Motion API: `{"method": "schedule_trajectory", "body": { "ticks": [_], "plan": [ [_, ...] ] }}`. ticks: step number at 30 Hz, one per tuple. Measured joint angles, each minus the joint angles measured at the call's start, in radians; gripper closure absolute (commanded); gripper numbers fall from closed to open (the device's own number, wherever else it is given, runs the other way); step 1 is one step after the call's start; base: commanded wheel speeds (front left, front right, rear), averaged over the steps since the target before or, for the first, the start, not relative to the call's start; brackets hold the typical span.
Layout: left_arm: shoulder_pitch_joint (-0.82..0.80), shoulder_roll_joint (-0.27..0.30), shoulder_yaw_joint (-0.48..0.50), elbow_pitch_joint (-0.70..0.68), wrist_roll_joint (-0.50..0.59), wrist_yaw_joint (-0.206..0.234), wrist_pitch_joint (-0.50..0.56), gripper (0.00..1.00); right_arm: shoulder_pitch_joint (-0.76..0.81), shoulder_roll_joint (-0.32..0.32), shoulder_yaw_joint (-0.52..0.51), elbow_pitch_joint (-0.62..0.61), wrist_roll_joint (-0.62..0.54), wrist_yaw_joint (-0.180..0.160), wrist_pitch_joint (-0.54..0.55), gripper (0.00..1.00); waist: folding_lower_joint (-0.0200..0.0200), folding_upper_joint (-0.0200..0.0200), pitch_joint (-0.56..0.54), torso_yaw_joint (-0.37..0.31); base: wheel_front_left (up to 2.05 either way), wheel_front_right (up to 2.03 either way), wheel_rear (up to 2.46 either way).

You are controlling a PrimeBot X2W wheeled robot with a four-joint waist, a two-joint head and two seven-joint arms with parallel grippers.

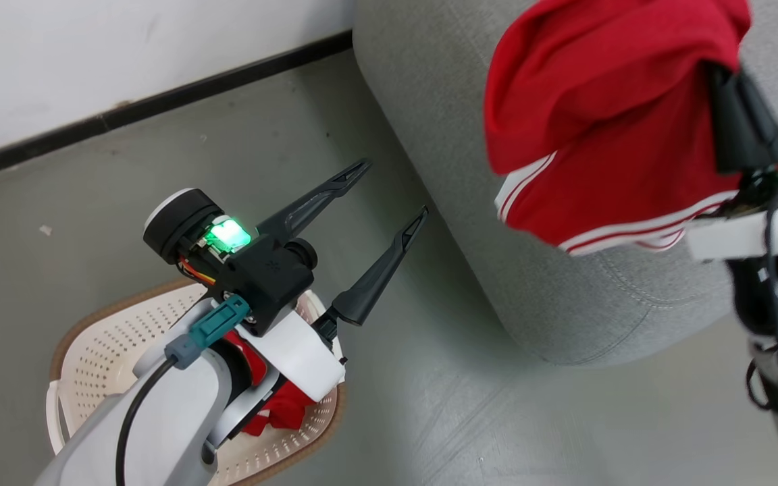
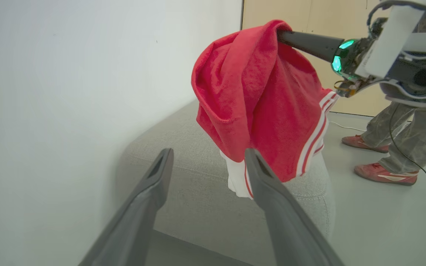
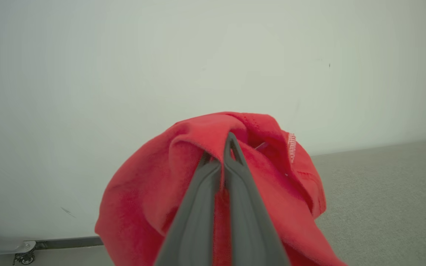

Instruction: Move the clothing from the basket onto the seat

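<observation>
Gripping red clothing (image 1: 591, 121), the right hand (image 3: 220, 153) holds it above the seat (image 1: 443, 101).

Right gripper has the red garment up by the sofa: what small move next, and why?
Probably carry it a little further in over the grey sofa. The right gripper is shut on the red garment, which hangs by the sofa's rounded end, so a release here might let it slide off.

Two red garments (image 1: 598, 101), one basket (image 1: 105, 337), one sofa (image 1: 429, 101).
</observation>
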State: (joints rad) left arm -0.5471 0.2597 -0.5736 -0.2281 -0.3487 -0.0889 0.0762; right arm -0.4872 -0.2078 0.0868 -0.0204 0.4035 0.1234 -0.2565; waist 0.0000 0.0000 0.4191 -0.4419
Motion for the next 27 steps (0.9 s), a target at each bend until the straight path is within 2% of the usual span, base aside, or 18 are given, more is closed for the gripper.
{"method": "schedule_trajectory", "body": {
  "ticks": [8,16,27],
  "plan": [
    [-0.005,0.003,-0.002,-0.024,0.017,0.010,0.032,0.00,-0.125,-0.067,-0.016,0.060,0.002,0.000,0.000,1.00,0.0000,0.0000,0.055,0.029,0.00,0.00,0.00],
    [-0.033,0.006,-0.009,-0.053,0.035,0.016,0.065,0.00,-0.263,-0.169,-0.016,0.114,0.003,0.000,0.000,1.00,0.0000,0.0000,0.118,0.060,0.00,0.00,0.00],
    [-0.093,0.007,-0.026,-0.096,0.052,0.016,0.110,0.00,-0.439,-0.271,-0.080,0.204,0.151,0.000,0.000,1.00,0.0000,0.0000,0.219,0.104,0.00,0.00,0.00]
  ]
}}
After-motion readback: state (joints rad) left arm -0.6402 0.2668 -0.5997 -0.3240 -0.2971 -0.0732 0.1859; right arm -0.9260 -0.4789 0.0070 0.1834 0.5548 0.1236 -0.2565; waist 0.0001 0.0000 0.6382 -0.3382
